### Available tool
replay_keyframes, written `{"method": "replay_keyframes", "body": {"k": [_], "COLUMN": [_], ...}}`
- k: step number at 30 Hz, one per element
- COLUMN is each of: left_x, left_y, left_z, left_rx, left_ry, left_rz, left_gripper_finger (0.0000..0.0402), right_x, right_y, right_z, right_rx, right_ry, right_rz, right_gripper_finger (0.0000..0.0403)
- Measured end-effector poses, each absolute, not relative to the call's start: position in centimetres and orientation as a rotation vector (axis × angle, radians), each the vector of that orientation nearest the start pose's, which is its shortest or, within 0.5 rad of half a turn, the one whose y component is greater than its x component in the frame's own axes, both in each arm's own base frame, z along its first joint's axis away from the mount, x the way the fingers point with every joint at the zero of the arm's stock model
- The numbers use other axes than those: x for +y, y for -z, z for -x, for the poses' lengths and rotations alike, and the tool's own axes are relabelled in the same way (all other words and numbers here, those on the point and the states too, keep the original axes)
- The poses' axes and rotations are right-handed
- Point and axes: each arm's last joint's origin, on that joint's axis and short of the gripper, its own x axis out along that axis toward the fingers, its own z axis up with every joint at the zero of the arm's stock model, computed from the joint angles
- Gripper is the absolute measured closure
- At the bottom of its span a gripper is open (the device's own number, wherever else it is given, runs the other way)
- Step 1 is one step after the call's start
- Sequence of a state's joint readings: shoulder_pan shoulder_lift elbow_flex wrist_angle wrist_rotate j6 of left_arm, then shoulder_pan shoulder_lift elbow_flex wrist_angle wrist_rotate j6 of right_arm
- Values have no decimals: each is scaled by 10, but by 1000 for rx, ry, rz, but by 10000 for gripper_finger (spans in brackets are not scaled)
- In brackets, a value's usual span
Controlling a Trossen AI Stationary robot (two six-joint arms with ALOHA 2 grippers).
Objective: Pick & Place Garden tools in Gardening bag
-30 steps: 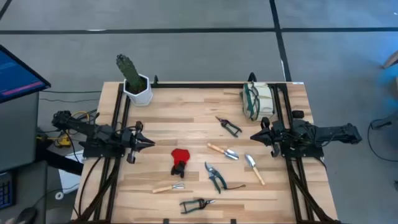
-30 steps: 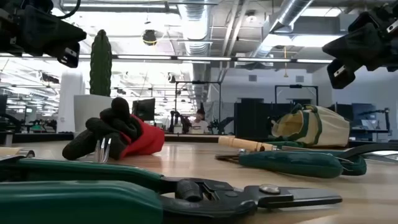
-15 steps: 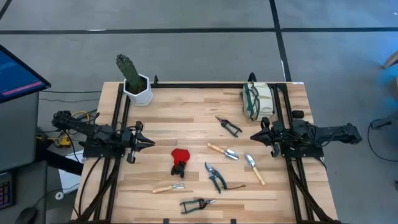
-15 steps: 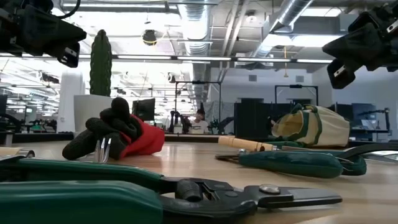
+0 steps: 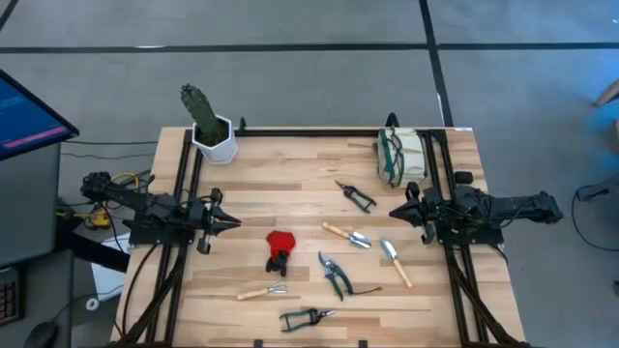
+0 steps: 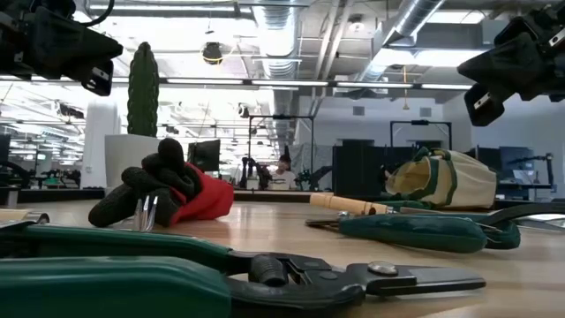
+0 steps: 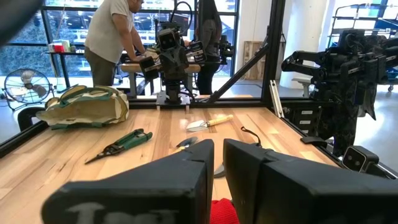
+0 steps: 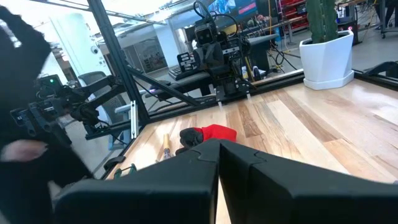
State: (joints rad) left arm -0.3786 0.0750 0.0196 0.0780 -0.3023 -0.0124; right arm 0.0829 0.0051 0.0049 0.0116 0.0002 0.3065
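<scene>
Currently the left gripper (image 5: 230, 221) hangs above the table's left side with its two fingers drawn together and nothing between them; in the left wrist view the fingers (image 7: 186, 180) nearly meet. Opposite, the right gripper (image 5: 395, 212) hovers at the right side, likewise closed and empty.

Just off the left gripper lies the red-and-black glove (image 5: 280, 249), touching the wooden table (image 5: 290, 169). Below it rests a small wooden-handled rake (image 5: 261, 291), and nearer the front edge a pair of green-handled shears (image 5: 304, 316). Toward the middle sits a second pair of pruning shears (image 5: 334, 273), with what may be a thin dark cord trailing beside it, though that is hard to make out.

Close to the right gripper lie two wooden-handled trowels (image 5: 346, 235), the second one (image 5: 395, 261) angled toward the front. A third pair of shears (image 5: 355, 196) lies farther back.

Behind the right gripper, the gardening bag (image 5: 399, 156) lies on its side at the back right corner. A cactus in a white pot (image 5: 212, 138) stands at the back left corner.
</scene>
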Motion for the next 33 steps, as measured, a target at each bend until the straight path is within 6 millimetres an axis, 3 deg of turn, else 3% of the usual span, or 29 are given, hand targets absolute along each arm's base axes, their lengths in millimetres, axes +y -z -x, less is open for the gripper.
{"method": "replay_keyframes", "body": {"k": [33], "left_x": [-29], "left_y": [-173], "left_z": [-96], "left_rx": [-33], "left_ry": [76], "left_rz": [24], "left_gripper_finger": [376], "right_x": [8], "right_y": [-166], "right_z": [-97], "right_rx": [1], "right_ry": [-84], "right_rz": [-307], "right_gripper_finger": [402]}}
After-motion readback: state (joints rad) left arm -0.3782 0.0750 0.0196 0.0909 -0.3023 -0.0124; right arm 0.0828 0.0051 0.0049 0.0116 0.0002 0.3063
